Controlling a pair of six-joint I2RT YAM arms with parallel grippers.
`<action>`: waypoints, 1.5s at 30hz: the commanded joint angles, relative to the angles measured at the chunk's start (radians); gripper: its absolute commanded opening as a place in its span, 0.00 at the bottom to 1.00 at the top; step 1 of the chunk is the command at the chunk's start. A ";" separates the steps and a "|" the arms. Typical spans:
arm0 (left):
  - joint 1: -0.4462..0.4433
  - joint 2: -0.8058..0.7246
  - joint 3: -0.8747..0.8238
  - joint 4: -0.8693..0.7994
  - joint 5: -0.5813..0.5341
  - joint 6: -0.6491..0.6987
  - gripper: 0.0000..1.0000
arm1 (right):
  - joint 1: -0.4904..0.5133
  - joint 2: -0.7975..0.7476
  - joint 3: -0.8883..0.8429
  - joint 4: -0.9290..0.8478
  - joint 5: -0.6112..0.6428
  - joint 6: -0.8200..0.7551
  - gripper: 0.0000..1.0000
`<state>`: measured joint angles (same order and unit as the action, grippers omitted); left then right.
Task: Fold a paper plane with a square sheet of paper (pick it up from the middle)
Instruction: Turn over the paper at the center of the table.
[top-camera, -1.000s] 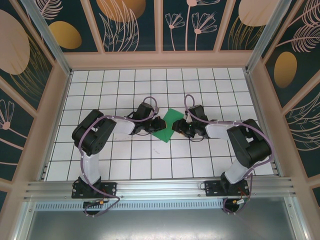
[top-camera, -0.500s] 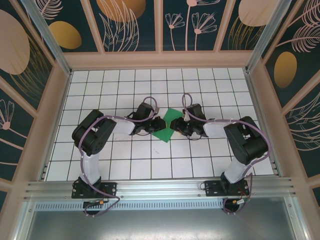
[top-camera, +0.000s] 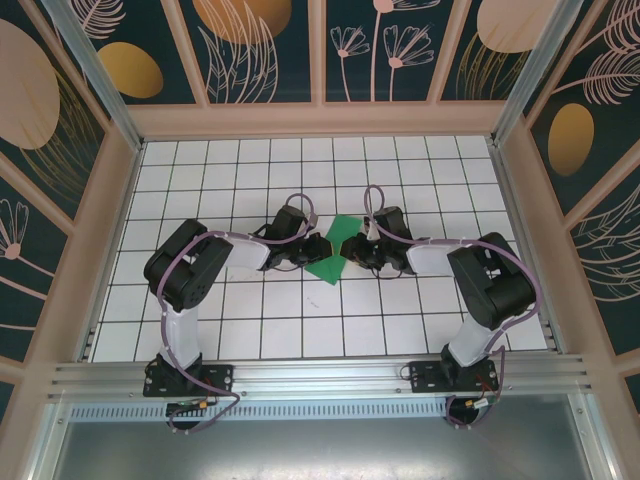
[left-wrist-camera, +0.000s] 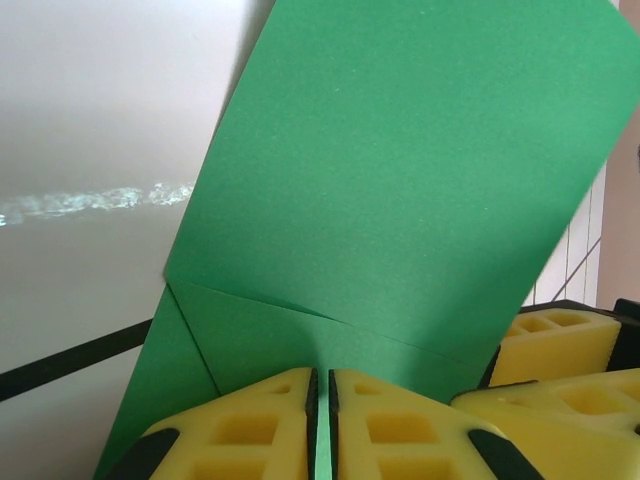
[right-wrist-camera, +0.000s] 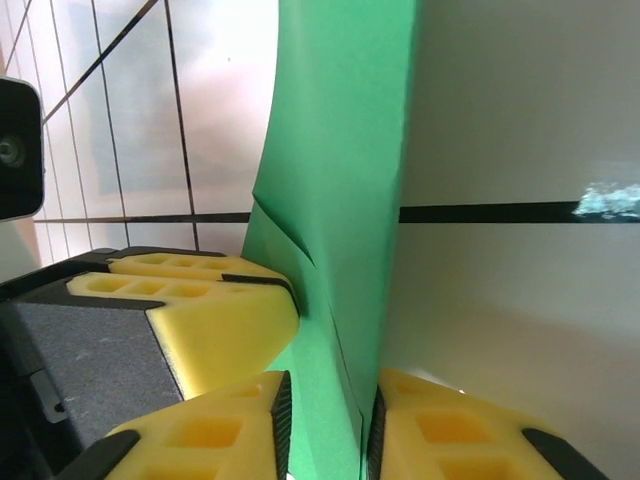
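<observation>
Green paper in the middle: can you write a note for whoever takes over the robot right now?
Left gripper: shut on one edge of the green paper.
Right gripper: shut on the paper from the opposite side.
Paper: held between both grippers at the middle of the tiled table, bent rather than flat.
Done: gripped from both sides; the left wrist view shows a crease with a folded flap.
Left: it is no pointed plane yet, so most folds probably remain.

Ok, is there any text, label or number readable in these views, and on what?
None readable.
The plain green square sheet of paper carries no print.
The white tiled tabletop shows grid lines only.
The dark floral wall panels show pictures, no lettering.
</observation>
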<state>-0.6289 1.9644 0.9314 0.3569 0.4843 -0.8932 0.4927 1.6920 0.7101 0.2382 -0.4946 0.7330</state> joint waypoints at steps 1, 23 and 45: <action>-0.003 -0.023 -0.025 0.031 -0.017 -0.027 0.16 | 0.006 0.020 -0.012 0.040 -0.024 -0.012 0.24; 0.019 -0.575 -0.197 -0.112 -0.464 -0.031 0.33 | 0.113 -0.227 0.347 -0.934 0.844 -0.356 0.00; 0.088 -1.073 -0.385 -0.360 -0.857 -0.078 0.35 | 0.589 0.310 0.770 -1.218 1.079 -0.262 0.01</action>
<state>-0.5484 0.9497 0.5640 0.0727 -0.2752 -0.9562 1.0660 1.9644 1.4311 -0.9283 0.5995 0.4541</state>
